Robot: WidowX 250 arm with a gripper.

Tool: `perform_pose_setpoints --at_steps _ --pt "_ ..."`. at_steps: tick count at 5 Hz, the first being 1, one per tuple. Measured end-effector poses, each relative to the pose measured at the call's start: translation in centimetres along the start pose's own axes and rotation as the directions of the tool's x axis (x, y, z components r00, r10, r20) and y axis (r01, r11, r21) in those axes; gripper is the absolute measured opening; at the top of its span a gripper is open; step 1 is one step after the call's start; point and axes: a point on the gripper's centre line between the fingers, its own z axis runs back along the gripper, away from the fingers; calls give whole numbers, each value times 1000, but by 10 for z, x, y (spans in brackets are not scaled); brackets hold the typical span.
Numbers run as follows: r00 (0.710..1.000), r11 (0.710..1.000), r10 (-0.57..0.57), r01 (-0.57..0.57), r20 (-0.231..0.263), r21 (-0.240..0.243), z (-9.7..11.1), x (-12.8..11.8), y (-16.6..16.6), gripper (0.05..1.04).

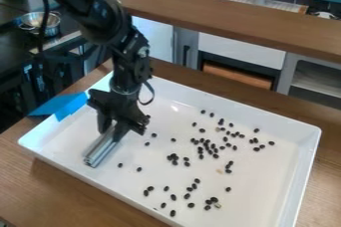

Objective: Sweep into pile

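Find the dark beans (174, 157) strewn loosely over the middle and right of the white tray (276, 198), with denser knots around the centre and strays towards the near wall. Look to the tray's left end for the silver metal bar (100, 152), slanting down, gripped between the black fingers (120, 131). Judge the gathering as barely begun. Start outside the leftmost strays, bar low and broadside to the beans, skimming the tray without grinding into it. Push slowly inward, in short strokes, to avoid rolling beans round the ends. Sweep next from the near wall towards the same central spot, minding the blue piece (61, 105) at the left rim.
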Motion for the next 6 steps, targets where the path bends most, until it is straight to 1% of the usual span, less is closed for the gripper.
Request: perform_pose_setpoints --at_steps 1,3,4,5,6 --pt "1000 1000 -8 8 9 5 2 -2 -17 345" --pt "998 998 -57 57 13 -22 14 -19 -55 344" --pt "999 999 -49 49 12 -23 16 -22 -68 344" --pt "999 998 -43 43 19 -36 23 -23 -92 344" --pt "1000 998 -28 29 8 -57 29 -24 -111 344"
